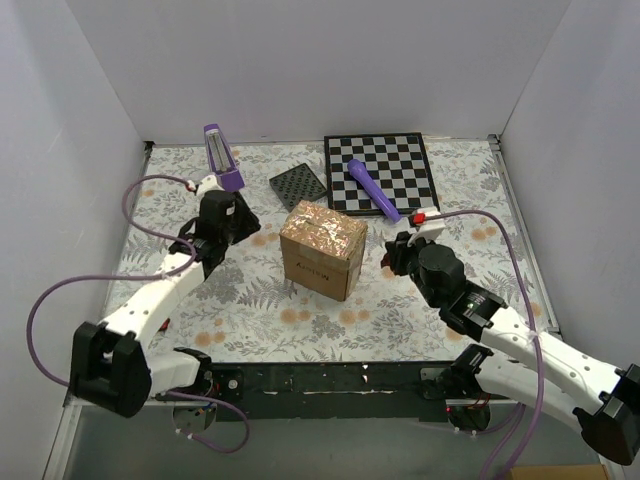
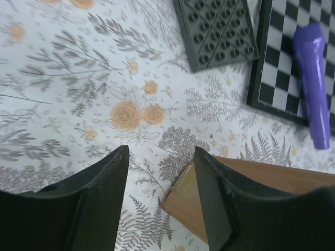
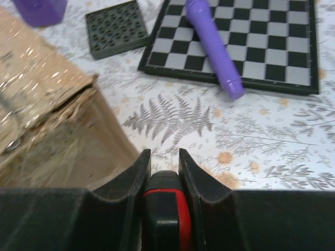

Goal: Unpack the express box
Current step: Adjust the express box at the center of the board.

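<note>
The express box (image 1: 322,248), a brown carton with glossy tape over its top, stands mid-table; the tape and flap edge look torn in the right wrist view (image 3: 47,115). My left gripper (image 1: 240,226) is just left of the box and is open. Nothing lies between its fingers (image 2: 162,151), and the box's corner (image 2: 186,201) shows beside the right finger. My right gripper (image 1: 400,250) sits close to the box's right side. It is shut (image 3: 165,152) on a black-and-red tool (image 3: 165,209), whose red end shows in the top view (image 1: 418,217).
A chessboard (image 1: 380,172) lies at the back with a purple cylinder (image 1: 372,188) across its near-left corner. A dark studded plate (image 1: 298,186) lies left of it and a purple-based clear object (image 1: 222,158) at the back left. White walls enclose the table.
</note>
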Robot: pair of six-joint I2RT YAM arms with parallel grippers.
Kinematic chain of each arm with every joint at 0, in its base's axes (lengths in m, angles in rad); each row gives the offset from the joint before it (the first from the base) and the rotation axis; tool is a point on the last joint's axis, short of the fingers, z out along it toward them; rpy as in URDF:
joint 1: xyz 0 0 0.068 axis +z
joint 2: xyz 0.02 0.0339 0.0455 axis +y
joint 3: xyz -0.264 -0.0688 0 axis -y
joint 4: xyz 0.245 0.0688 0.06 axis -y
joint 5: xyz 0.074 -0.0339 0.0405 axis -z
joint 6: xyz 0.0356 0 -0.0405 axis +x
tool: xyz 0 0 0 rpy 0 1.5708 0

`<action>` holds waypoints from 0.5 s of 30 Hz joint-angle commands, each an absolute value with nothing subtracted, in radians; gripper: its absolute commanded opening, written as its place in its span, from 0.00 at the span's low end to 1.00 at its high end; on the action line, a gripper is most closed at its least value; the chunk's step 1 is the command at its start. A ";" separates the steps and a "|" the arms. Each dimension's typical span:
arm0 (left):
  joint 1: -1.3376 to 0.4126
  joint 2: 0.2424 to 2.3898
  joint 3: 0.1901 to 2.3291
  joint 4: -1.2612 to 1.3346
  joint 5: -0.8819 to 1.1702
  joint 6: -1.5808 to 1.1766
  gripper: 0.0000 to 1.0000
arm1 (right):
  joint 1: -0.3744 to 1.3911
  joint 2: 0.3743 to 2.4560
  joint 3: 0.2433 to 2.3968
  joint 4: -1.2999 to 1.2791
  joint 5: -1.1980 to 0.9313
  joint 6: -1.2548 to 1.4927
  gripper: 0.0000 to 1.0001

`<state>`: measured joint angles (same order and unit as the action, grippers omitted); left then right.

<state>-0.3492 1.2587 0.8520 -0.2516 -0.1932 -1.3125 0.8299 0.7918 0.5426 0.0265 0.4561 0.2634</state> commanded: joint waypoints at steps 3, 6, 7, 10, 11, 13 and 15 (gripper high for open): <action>-0.341 0.999 0.801 -0.359 -0.234 -1.348 0.47 | 0.772 0.892 0.611 0.225 0.710 0.226 0.01; -0.345 0.892 0.714 -0.368 -0.003 -1.431 0.41 | 0.718 1.009 0.665 0.356 0.671 0.213 0.01; -0.347 0.852 0.686 -0.362 0.097 -1.443 0.38 | 0.706 1.043 0.687 0.382 0.660 0.210 0.01; -0.357 0.805 0.615 -0.333 0.328 -1.444 0.33 | 0.669 1.153 0.759 0.460 0.598 0.189 0.01; -0.360 0.793 0.600 -0.328 0.374 -1.430 0.32 | 0.657 1.204 0.782 0.488 0.563 0.180 0.01; -0.364 0.787 0.580 -0.318 0.507 -1.408 0.30 | 0.646 1.255 0.813 0.538 0.505 0.160 0.01; -0.365 0.775 0.551 -0.289 0.544 -1.429 0.26 | 0.643 1.316 0.842 0.570 0.390 0.144 0.01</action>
<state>-0.3588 0.8078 0.5850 -0.3218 0.2905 -1.4170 0.6529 1.2465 0.7544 0.3702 0.5537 0.1909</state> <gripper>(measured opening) 0.285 0.306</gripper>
